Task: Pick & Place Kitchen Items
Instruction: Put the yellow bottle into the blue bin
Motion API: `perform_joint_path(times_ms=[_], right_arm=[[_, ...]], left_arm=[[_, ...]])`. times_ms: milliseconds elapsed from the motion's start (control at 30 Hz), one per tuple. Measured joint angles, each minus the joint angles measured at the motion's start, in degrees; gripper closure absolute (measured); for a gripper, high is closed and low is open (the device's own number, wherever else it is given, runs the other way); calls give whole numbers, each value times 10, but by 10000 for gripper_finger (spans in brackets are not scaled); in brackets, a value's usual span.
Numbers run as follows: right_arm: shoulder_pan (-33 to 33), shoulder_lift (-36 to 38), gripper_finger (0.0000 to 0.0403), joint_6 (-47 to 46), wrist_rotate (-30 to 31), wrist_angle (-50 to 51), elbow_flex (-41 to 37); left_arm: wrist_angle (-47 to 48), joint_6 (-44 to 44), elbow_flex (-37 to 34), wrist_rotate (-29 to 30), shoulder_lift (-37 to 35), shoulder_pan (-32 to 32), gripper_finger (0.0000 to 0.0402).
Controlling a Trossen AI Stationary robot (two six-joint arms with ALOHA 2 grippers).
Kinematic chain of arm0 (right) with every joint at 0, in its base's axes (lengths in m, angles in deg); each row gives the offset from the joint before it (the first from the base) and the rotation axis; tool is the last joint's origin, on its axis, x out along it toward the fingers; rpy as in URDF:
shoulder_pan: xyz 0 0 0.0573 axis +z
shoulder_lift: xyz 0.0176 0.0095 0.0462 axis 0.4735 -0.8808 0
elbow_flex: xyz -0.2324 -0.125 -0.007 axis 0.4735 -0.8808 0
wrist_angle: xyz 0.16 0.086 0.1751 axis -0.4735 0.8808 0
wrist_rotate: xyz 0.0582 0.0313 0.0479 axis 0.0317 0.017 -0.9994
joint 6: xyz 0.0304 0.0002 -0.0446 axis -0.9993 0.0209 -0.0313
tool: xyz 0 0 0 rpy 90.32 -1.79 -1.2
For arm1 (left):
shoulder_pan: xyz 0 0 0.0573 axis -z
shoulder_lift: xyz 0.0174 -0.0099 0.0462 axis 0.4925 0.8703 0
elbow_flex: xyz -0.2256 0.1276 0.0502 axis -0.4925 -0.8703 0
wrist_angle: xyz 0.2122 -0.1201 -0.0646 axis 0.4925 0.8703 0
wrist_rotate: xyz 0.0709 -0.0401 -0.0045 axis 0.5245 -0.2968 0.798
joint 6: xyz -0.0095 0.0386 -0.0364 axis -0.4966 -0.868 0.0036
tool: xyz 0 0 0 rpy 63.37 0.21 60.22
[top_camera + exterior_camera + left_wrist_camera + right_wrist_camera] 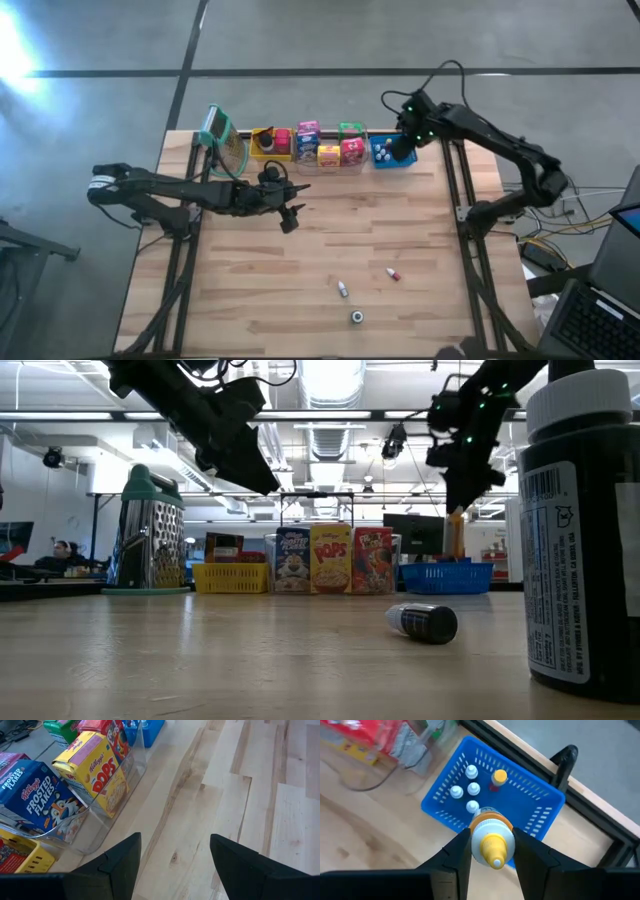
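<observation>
My right gripper (492, 851) is shut on a small bottle with a yellow nozzle cap and an orange collar (492, 836), above the blue bin (530, 822) at the table's far edge. Several small white-capped bottles (470, 787) and one yellow-capped bottle stand in that bin. My left gripper (175, 855) hangs open over bare wood left of centre (292, 217), with nothing between its fingers. Three small bottles are loose near the table's front: one (343, 288), a red-tipped one (393, 273) and one (357, 317). My right gripper pinches the bottle between its two fingers (462, 852) at the upper body, just under the orange collar (481, 826). The fingers come from above, slanting down. The bottle hangs upright below them (457, 535), cap up, clear of the blue bin.
A clear bin (117, 795) with cereal boxes (97, 770) stands along the far edge between a yellow bin (270, 143) and the blue one. A metal grater with a green top (225, 140) stands at the far left. The middle of the table is bare wood.
</observation>
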Motion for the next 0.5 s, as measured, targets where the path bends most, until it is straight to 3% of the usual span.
perform_joint_path(times_ms=[500], right_arm=[[-56,-112,285,41,-15,-31,35]], left_arm=[[0,0,0,0,0,0,158]])
